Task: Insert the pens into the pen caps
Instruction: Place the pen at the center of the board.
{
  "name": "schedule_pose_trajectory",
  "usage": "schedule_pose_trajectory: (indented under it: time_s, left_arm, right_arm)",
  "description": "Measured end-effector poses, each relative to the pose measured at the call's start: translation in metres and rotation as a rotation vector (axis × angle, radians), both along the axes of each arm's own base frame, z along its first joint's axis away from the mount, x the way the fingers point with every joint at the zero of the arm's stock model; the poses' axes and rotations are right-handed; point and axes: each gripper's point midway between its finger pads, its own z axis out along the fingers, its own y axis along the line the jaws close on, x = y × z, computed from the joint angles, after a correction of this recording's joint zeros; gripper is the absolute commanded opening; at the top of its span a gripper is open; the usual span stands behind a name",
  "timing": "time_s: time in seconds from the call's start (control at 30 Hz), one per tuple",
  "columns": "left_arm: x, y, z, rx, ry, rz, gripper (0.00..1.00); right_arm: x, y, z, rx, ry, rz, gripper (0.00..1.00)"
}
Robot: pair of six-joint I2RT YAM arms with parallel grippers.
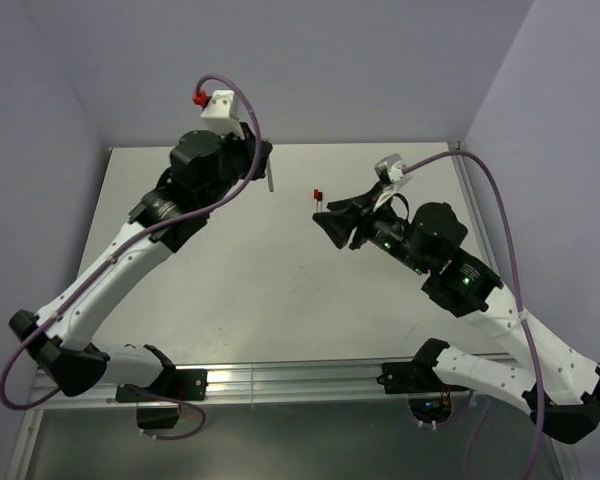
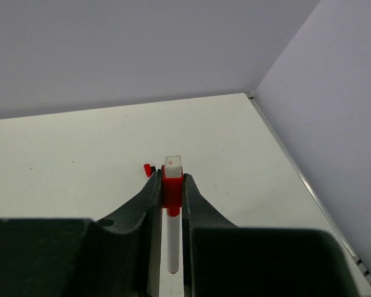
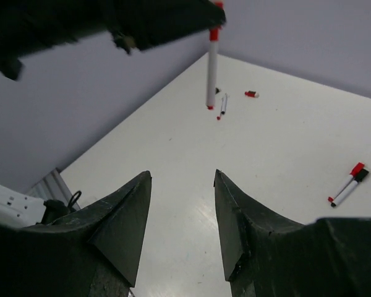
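Pen (image 3: 211, 68), pinched upright by the left jaws, nib down; right jaws spread, empty. Cap (image 3: 251, 94) lies beyond them: best grasped squarely, mouth outward.

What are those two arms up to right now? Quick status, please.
Left gripper shut on a pen, held off the table. Right gripper open, empty. Loose red cap on table. Nothing in the way.

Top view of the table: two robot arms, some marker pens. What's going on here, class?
The left gripper is shut on a white pen by its red end, holding it upright above the table. The right gripper is open and empty, facing it. A pair of pens, another pen and a loose red cap lie on the table.
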Motion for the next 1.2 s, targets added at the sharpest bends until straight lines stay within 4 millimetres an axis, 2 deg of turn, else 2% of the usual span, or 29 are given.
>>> schedule_pose_trajectory:
  time_s: [0.03,0.1,0.33,0.47,0.57,0.7,0.9,1.03,1.2]
  left_arm:
    - [0.007,-0.005,-0.006,0.004,0.004,0.001,0.00]
    - [0.028,-0.021,-0.030,0.029,0.034,0.005,0.00]
    - [0.113,-0.072,-0.165,0.195,0.251,0.034,0.00]
    - [0.155,-0.080,-0.233,0.254,0.380,0.065,0.00]
    - [0.176,-0.077,-0.271,0.276,0.459,0.094,0.01]
    - [0.183,-0.067,-0.295,0.291,0.532,0.112,0.03]
    - [0.186,-0.071,-0.294,0.251,0.547,0.097,0.04]
    - [0.182,-0.075,-0.302,0.237,0.570,0.078,0.06]
    - [0.186,-0.081,-0.315,0.220,0.576,0.072,0.08]
  right_arm:
    - [-0.001,-0.007,0.006,0.020,-0.009,-0.027,0.53]
    - [-0.001,-0.017,0.012,0.044,-0.016,-0.071,0.53]
    - [-0.004,-0.047,-0.007,0.036,0.026,-0.185,0.54]
    - [-0.011,-0.063,-0.007,0.034,0.029,-0.223,0.55]
    - [-0.016,-0.073,-0.007,0.039,0.025,-0.244,0.56]
    - [-0.023,-0.085,-0.001,0.060,0.006,-0.260,0.56]
    - [-0.024,-0.087,-0.006,0.050,0.013,-0.266,0.56]
    - [-0.023,-0.086,-0.015,0.032,0.028,-0.265,0.56]
    - [-0.023,-0.086,-0.018,0.024,0.032,-0.265,0.56]
